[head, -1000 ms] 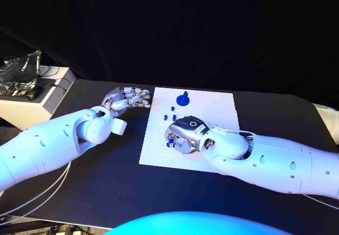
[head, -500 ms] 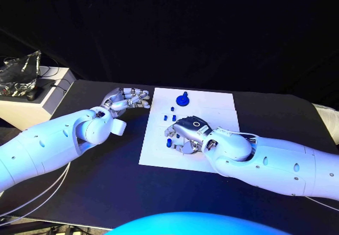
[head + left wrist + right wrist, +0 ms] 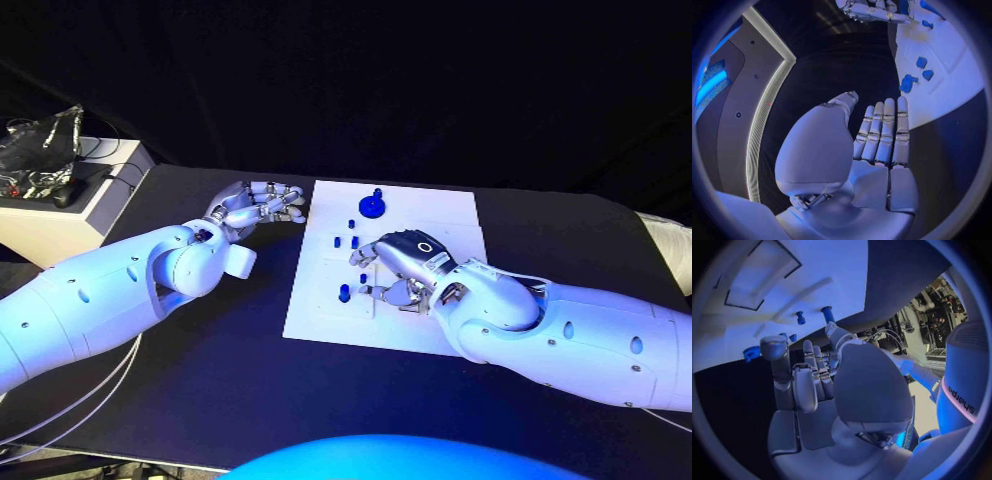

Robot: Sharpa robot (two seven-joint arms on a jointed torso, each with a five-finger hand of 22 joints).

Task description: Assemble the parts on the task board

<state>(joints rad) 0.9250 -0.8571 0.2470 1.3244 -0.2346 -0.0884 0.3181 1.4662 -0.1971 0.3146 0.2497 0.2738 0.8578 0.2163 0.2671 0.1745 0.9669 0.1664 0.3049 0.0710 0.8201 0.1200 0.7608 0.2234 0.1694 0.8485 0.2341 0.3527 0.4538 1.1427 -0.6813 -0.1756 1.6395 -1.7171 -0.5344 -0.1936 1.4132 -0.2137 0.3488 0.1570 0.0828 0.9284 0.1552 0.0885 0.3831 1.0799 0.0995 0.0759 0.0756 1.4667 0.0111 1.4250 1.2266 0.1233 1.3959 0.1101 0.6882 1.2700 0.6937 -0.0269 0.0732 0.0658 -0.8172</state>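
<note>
- Lying at the centre of the head view: task board, a white plate on the black bench, sitting roughly square to the frame.
- Standing near the board's top edge: round blue part, knob upward.
- Sitting just below it, toward the board's left side: small blue parts, short pegs, apart from each other; too small to tell which way each points.
- Lying at the board's left middle: another small blue part, long axis roughly up-down in the frame, just left of the right hand.
- Hovering over the board's middle: right hand, back upward, fingers curled down toward the plate; cannot tell whether anything is pinched beneath them.
- Resting beside the board's upper left corner, over bare bench: left hand, fingers straight and side by side in the wrist view, holding nothing.
- Sitting at the far left edge: white box with dark clutter on top.
</note>
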